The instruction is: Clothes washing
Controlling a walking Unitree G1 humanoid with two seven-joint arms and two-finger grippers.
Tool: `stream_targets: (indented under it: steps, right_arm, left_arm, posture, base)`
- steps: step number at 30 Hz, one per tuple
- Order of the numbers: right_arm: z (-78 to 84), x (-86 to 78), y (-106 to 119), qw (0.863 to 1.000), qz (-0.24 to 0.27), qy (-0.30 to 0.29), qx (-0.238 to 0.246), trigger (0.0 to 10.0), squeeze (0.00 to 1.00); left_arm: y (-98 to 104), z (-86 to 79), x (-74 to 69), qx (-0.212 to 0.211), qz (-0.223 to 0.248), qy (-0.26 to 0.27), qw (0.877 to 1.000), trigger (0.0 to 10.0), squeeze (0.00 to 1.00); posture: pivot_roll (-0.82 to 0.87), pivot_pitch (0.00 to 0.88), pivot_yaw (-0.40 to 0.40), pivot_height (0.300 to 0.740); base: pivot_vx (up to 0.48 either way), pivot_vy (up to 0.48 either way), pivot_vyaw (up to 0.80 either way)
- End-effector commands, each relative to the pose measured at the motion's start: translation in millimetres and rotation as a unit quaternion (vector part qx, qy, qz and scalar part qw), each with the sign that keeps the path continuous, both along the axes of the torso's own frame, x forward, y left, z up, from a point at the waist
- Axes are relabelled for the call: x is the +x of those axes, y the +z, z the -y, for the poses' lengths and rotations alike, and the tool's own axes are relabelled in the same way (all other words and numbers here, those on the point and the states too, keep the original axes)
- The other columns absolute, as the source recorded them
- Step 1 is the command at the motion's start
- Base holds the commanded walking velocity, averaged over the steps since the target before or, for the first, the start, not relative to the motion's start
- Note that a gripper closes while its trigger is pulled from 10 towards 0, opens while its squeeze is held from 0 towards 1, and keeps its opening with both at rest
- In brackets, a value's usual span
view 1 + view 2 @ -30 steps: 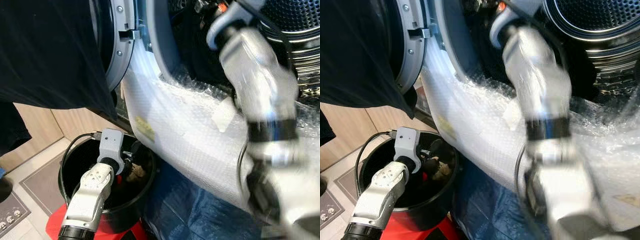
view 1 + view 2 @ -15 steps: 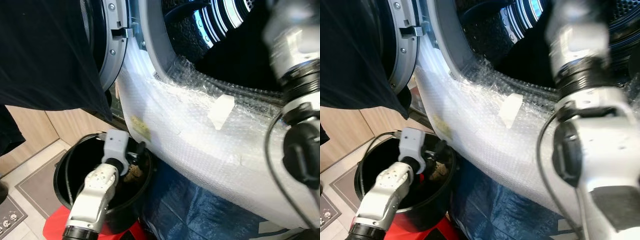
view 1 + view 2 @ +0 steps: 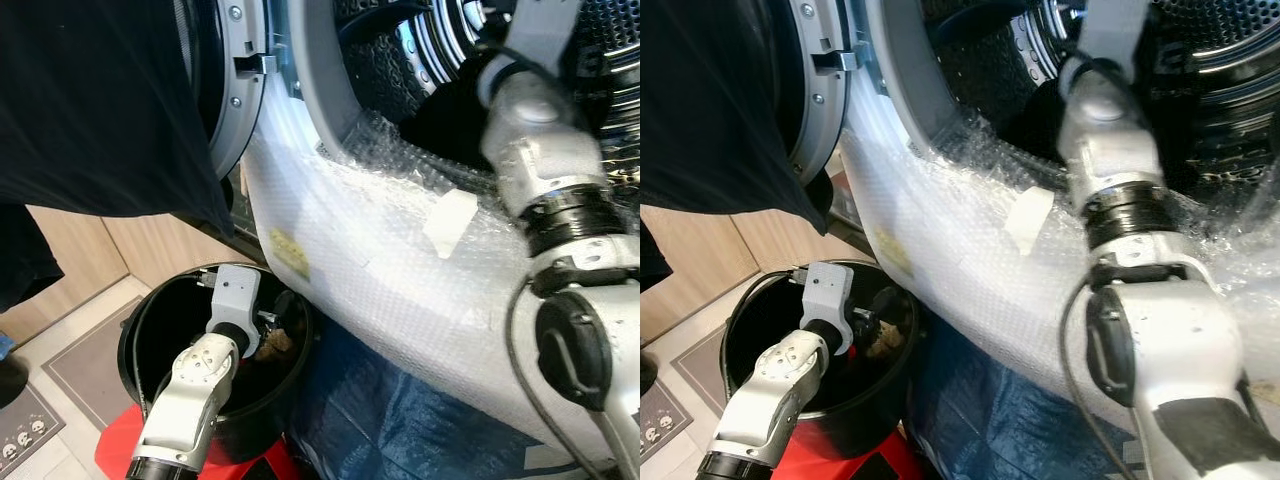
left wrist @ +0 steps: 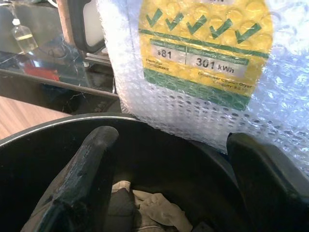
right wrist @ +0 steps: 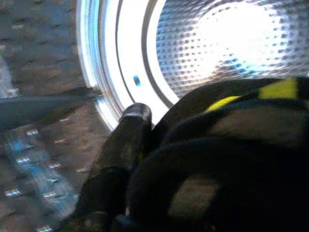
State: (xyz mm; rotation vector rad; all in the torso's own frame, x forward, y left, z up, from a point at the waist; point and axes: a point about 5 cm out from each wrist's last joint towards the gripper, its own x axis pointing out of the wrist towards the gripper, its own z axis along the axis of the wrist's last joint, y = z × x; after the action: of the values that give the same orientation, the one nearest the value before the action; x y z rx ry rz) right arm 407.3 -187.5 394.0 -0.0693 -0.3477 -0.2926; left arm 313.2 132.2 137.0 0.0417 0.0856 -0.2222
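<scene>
Right gripper (image 5: 145,159) back deep inside the drum (image 3: 420,60) after swinging out, clamped on a dark yellow-striped garment (image 5: 231,145); left gripper (image 4: 169,159) spread wide over remaining clothes (image 4: 145,212) at the bucket (image 3: 150,320) rim — loading continues.

Beige clothes (image 4: 154,212) lie crumpled in black bucket (image 3: 150,330) — beside washer (image 3: 330,200).

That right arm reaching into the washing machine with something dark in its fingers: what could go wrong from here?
The dark garment with yellow stripes at the right gripper could snag on the bubble wrap taped over the drum opening's lip, or slip out and fall short of the drum. Meanwhile the left gripper hangs open over clothes in the black bucket, close to its rim, and might knock it.
</scene>
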Motion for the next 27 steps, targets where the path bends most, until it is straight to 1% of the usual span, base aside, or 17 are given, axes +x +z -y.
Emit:
stream_targets:
  steps: [1,2,3,4,5,6,7,9,10,11,12,13,15,19,21,22,27]
  right_arm:
    - [14.0,-5.8,5.1,1.000,0.007,-0.023,0.000,10.0,1.00]
    - [34.4,-12.6,5.3,0.998,0.013,-0.054,0.008,10.0,1.00]
    - [40.8,-16.2,5.1,0.998,0.015,-0.060,0.011,10.0,1.00]
    - [40.8,-16.2,5.1,0.998,0.015,-0.060,0.011,10.0,1.00]
    - [45.3,-21.2,4.1,0.998,0.019,-0.059,0.014,10.0,0.79]
    - [44.7,-23.5,3.7,0.998,0.024,-0.052,0.017,10.0,0.03]
    - [43.3,-25.1,2.5,0.999,0.024,-0.044,0.018,10.0,0.00]
    - [39.4,-28.4,-0.5,0.999,0.023,-0.033,0.016,10.0,0.00]
    - [34.7,-29.5,-3.4,0.999,0.023,-0.015,0.021,8.7,0.00]
    - [28.5,-30.6,-7.3,0.999,0.024,0.006,0.027,2.0,0.00]
    - [24.8,-30.9,-9.6,0.999,0.024,0.012,0.020,0.0,0.00]
    - [21.6,-32.5,-12.4,1.000,0.020,0.015,0.014,0.0,0.00]
    - [20.4,-33.7,-13.2,1.000,0.017,0.017,0.014,0.0,0.00]
    - [19.4,-37.7,-10.1,1.000,0.020,0.020,0.012,0.0,0.00]
    - [17.1,-43.7,-7.3,0.999,0.025,0.028,0.012,0.0,0.00]
    - [17.1,-43.7,-7.3,0.999,0.025,0.028,0.012,0.0,0.00]
    - [13.6,-53.6,-1.9,0.999,0.036,0.038,0.010,0.0,0.00]
  left_arm:
    - [3.3,1.1,-2.6,-0.002,0.006,-0.003,1.000,10.0,0.00]
    - [2.5,0.5,-4.1,-0.002,0.006,-0.003,1.000,10.0,0.00]
    - [2.2,0.2,-4.7,-0.003,0.006,-0.002,1.000,10.0,0.00]
    - [2.2,0.2,-4.7,-0.003,0.006,-0.002,1.000,10.0,0.00]
    - [1.6,0.1,-5.9,-0.002,0.005,-0.003,1.000,10.0,0.00]
    - [1.2,0.2,-6.5,-0.002,0.004,-0.003,1.000,10.0,0.00]
    - [1.1,0.4,-6.9,-0.002,0.004,-0.004,1.000,10.0,0.00]
    - [0.8,0.6,-7.3,-0.001,0.003,-0.004,1.000,10.0,0.00]
    - [0.7,1.0,-7.6,-0.002,0.003,-0.005,1.000,10.0,0.00]
    - [0.7,1.5,-7.8,-0.002,0.003,-0.006,1.000,10.0,0.00]
    - [0.9,1.6,-7.8,-0.002,0.003,-0.006,1.000,10.0,0.00]
    - [1.6,1.9,-7.7,-0.002,0.003,-0.005,1.000,10.0,0.00]
    - [1.9,2.2,-7.8,-0.003,0.003,-0.005,1.000,10.0,0.00]
    - [1.3,1.9,-9.1,-0.005,0.002,-0.001,1.000,10.0,0.00]
    - [0.7,0.5,-10.5,-0.005,0.001,0.002,1.000,10.0,0.00]
    - [0.7,0.5,-10.5,-0.005,0.001,0.002,1.000,10.0,0.00]
    - [1.4,-3.0,-9.8,-0.006,0.002,0.012,1.000,10.0,0.00]
  posture:
    - [0.08,0.054,-0.011,0.740]
    - [0.08,0.052,-0.010,0.740]
    - [0.08,0.052,-0.009,0.740]
    - [0.08,0.052,-0.009,0.740]
    - [0.08,0.055,-0.007,0.740]
    - [0.08,0.053,-0.008,0.740]
    - [0.08,0.053,-0.008,0.740]
    - [0.08,0.054,-0.009,0.740]
    - [0.08,0.051,-0.011,0.740]
    - [0.08,0.051,-0.011,0.740]
    - [0.08,0.053,-0.012,0.740]
    - [0.08,0.061,-0.012,0.740]
    - [0.08,0.071,-0.014,0.740]
    - [0.08,0.088,-0.018,0.740]
    - [0.09,0.096,-0.022,0.740]
    - [0.09,0.096,-0.022,0.740]
    - [0.09,0.103,-0.030,0.740]
  base:
    - [0.000,0.000,0.00]
    - [0.000,0.000,0.00]
    - [0.000,0.000,0.00]
    - [0.000,0.000,0.00]
    - [0.000,0.000,0.00]
    - [0.000,0.000,0.00]
    - [0.000,0.000,0.00]
    - [0.000,0.000,0.00]
    - [0.000,0.000,0.00]
    - [0.000,0.000,0.00]
    - [0.000,0.000,0.00]
    - [0.000,0.000,0.00]
    - [0.000,0.000,0.00]
    - [0.000,0.000,0.00]
    - [0.000,0.000,0.00]
    - [0.000,0.000,0.00]
    - [0.000,0.000,0.00]
